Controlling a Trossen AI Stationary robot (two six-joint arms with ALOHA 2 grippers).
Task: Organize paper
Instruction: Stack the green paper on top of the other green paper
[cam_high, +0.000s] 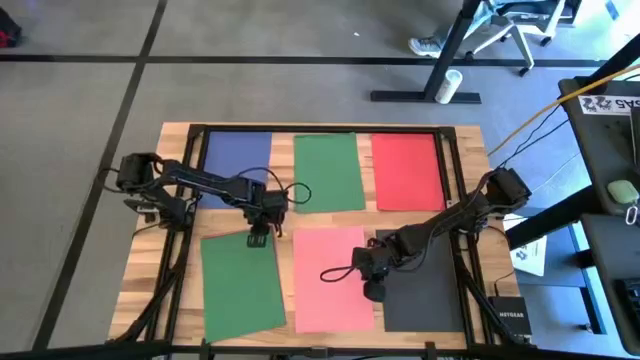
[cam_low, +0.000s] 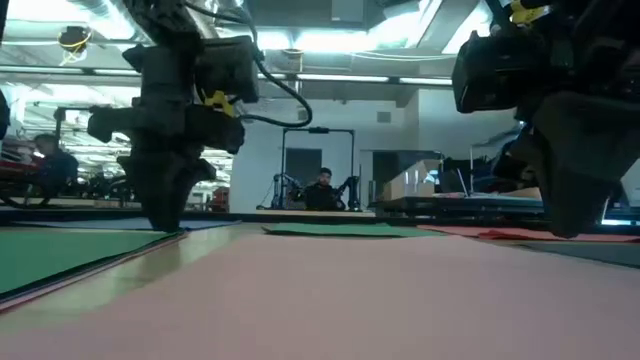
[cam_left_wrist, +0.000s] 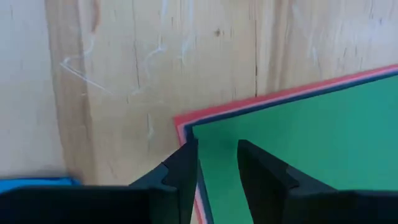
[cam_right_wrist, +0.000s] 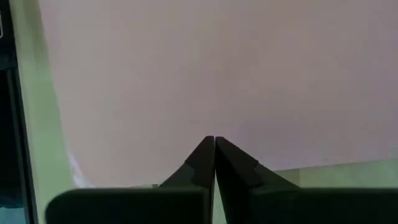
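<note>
Only one readable word here: "NETGEAR" in pale letters on the small black box (cam_high: 511, 322) sitting on the bench's near right corner. The white label (cam_high: 610, 104) at far right carries print, but it's illegible.

The left arm reaches in from the left side, elbow bent, its wrist turned downward. The left claw (cam_high: 258, 238) points straight down with its fingers (cam_left_wrist: 183, 177) slightly parted. The right arm stretches diagonally from the right side toward the middle, and the right claw (cam_high: 372, 290) has its fingers (cam_right_wrist: 205, 165) pressed together.
</note>
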